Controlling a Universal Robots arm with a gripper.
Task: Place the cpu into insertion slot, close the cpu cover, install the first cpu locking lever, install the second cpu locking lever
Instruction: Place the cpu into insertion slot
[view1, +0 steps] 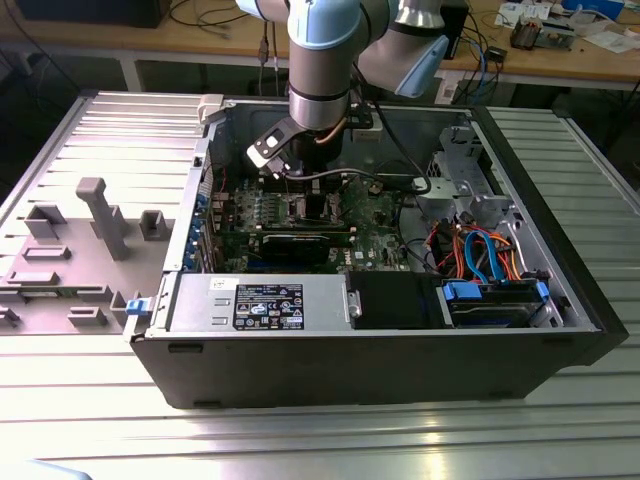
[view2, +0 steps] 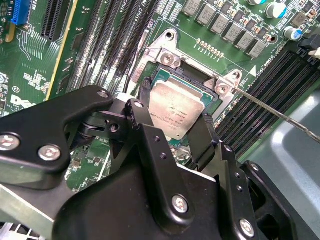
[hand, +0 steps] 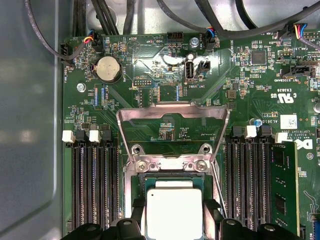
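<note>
Table (view1: 300, 440) of ribbed metal bears open computer case (view1: 400, 370); gripper (view2: 176, 107) clasps cpu (view2: 172, 114).

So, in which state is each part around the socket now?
cpu: at the insertion slot, gripped; seating unclear.
cpu cover: open, swung up.
locking lever: released, not hooked down.
tool: shut on the cpu.

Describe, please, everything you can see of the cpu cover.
In the first wrist view the cpu cover is a thin frame of bare, dull silver metal around a large opening, through which the green board shows. It is swung open, off the insertion slot, and joined to the slot's rim by two screwed hinges. The cpu lies uncovered there.
</note>
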